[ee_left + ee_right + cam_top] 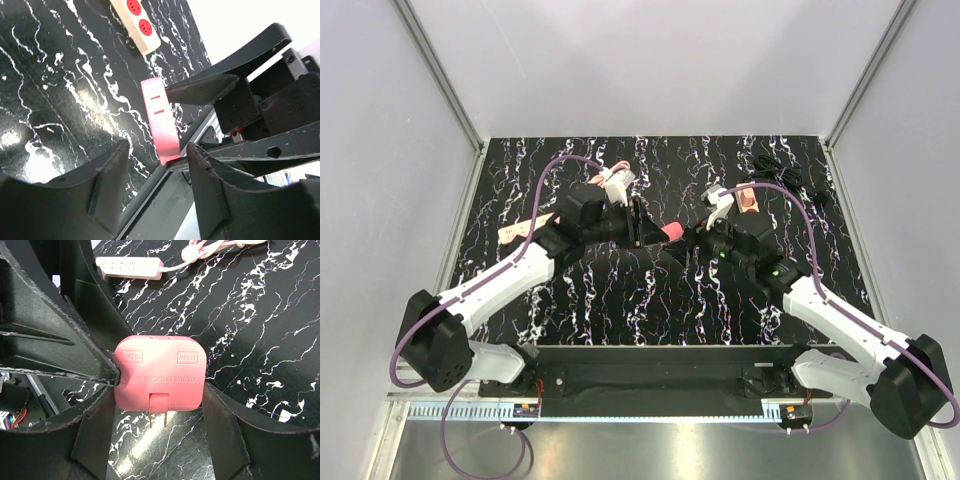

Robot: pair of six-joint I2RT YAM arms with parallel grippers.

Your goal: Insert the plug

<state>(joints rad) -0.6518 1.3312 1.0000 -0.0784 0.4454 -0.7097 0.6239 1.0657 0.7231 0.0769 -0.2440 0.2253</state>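
The left gripper is hovering with its jaws released and spread around the plug. The right gripper is grasping the plug by its sides above the counter, prongs showing.

You see a salmon-pink rounded-square plastic plug, a black white-veined marble-pattern counter, and a cream plastic power strip with red sockets.
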